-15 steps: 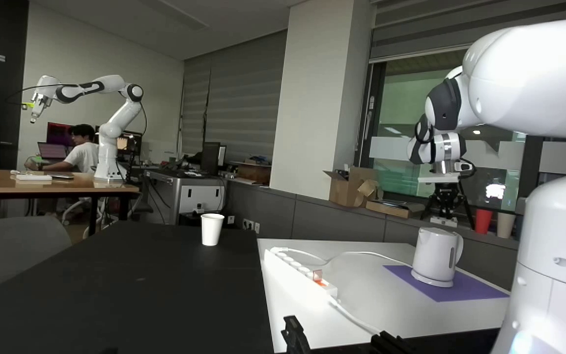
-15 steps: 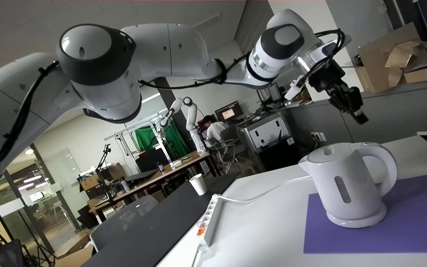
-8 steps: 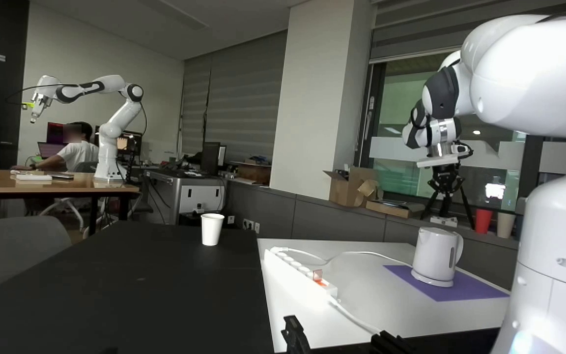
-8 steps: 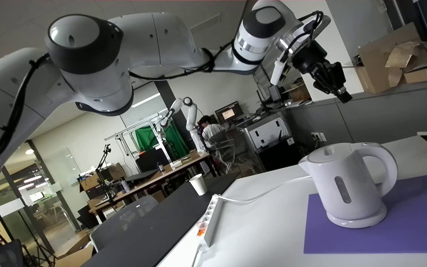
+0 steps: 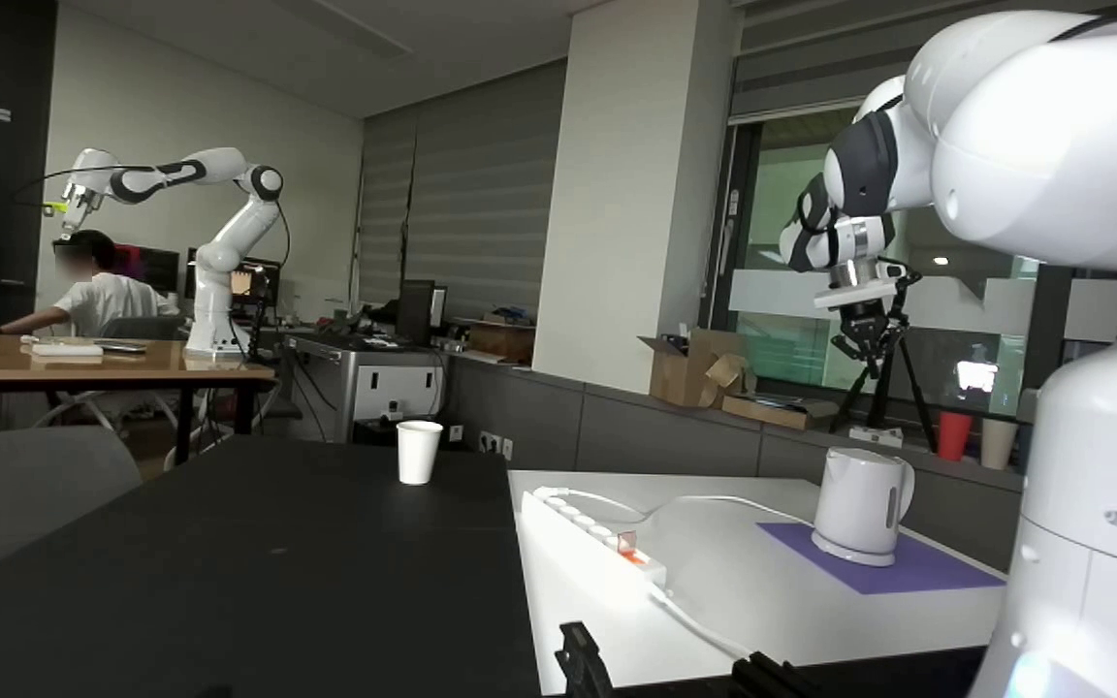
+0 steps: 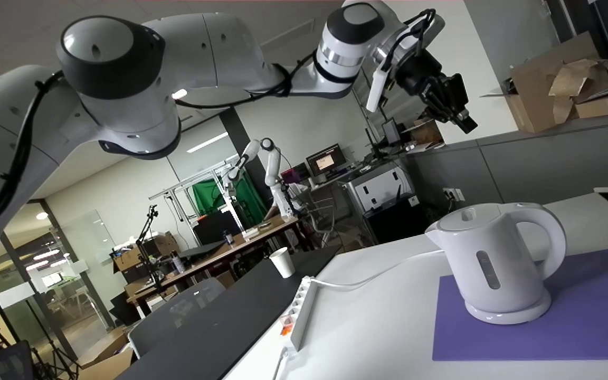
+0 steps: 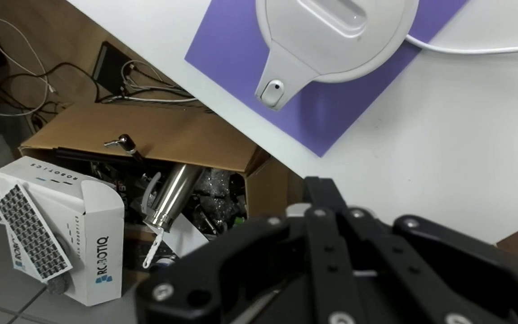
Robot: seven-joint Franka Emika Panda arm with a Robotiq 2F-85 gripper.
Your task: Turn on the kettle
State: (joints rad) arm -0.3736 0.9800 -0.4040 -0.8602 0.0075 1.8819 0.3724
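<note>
Going up and left in exterior view: our fingers (image 6: 465, 123), pinched together. Right and below, kettle (image 6: 504, 258) stands untouched on purple mat (image 6: 578, 316). Button (image 7: 273, 92) on handle (image 6: 556, 240) now farther off; we likely must come down to press.

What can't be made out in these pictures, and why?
Inside the kettle: hidden by its lid and walls, all views.
Part of its lid: cut off by the wrist view's top edge.
Whether the switch is pressed: too small, wrist view.
The person's face: blurred, an exterior view.
Part of the cardboard box: behind the hand, wrist view.
</note>
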